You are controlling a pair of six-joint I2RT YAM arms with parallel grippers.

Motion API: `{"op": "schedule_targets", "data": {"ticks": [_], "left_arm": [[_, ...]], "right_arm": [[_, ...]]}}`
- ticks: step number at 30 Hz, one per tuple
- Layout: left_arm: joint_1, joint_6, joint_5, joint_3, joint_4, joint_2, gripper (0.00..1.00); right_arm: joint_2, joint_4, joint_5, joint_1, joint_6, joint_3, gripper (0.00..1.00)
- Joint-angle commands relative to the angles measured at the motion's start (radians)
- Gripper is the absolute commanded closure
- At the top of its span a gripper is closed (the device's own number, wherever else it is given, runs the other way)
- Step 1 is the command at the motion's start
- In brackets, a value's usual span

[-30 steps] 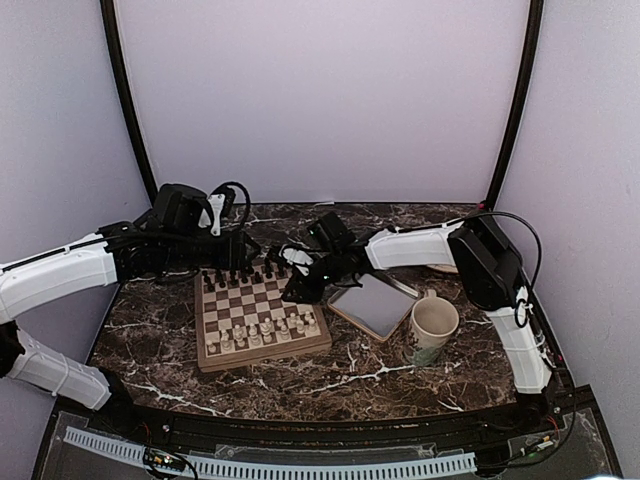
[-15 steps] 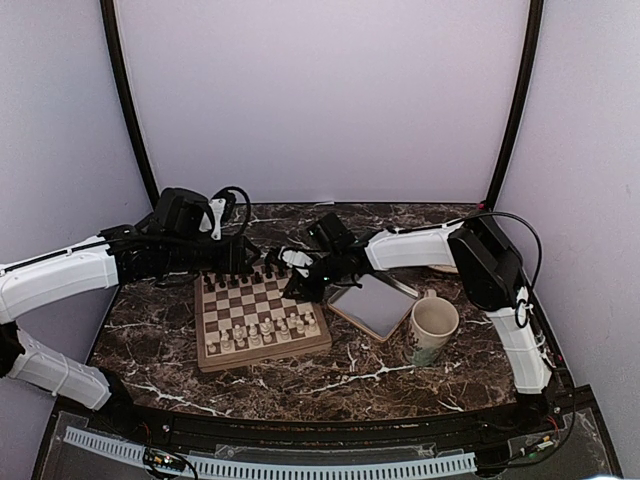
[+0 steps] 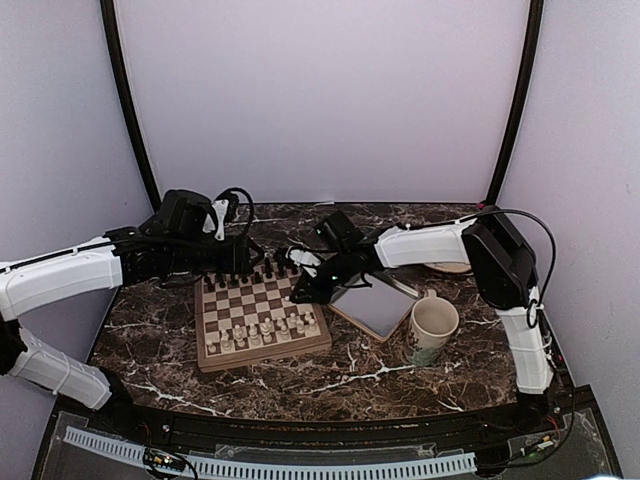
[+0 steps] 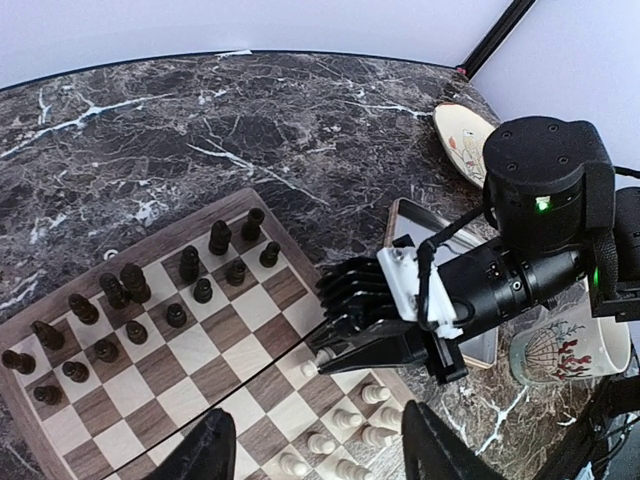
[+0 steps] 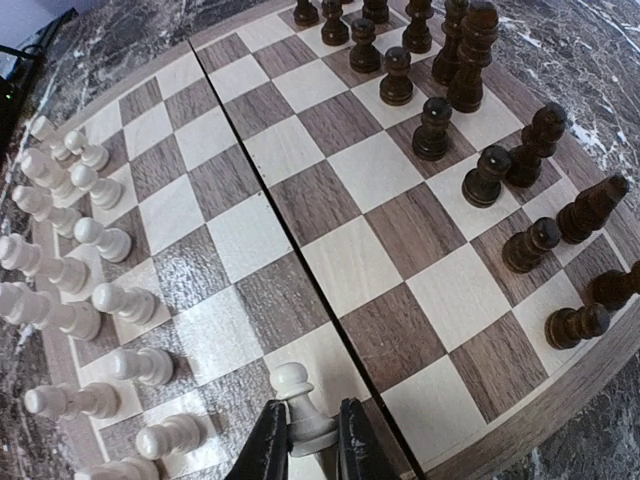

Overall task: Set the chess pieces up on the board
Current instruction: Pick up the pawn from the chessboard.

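"Mug [image 3: 432, 328] nearest, on the right?"
"Yes, upright on the marble table [image 3: 380, 385], with the grey tray [image 3: 378, 305] just beyond it to the left."
"And the board [image 3: 248, 306]?"
"Left of the tray, lying flat. White chessmen [image 3: 262, 332] stand along its two near rows, dark chessmen [image 3: 240, 278] along the far ones."
"Right gripper [image 5: 312, 448]?"
"Low over the board's right edge. Its fingers [image 5: 268, 445] are pinched on the base of a white pawn [image 5: 298, 398], which is tilted in their grip, apart from the other white men."
"Left gripper [image 4: 320, 455]?"
"Above the board's far side — jaws spread wide, nothing between them."
"Anything farther?"
"A plate [image 4: 465, 140] on the table at the far right, beyond the tray."
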Motion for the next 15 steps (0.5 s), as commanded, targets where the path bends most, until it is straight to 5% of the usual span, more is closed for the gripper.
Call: {"op": "schedule_targets", "data": {"ticks": [1,15], "left_arm": [[0.016,-0.063,0.105,-0.029,0.112,0.044,0.42],[0.053,-0.459,0.472,-0.078,0.637,0.282,0.50]], "right_arm": [[-0.106,-0.009,-0.108,-0.044,0.098,-0.014,0.88],[-0.264,0.058,-0.241,-0.131,0.224,-0.142,0.87]]}}
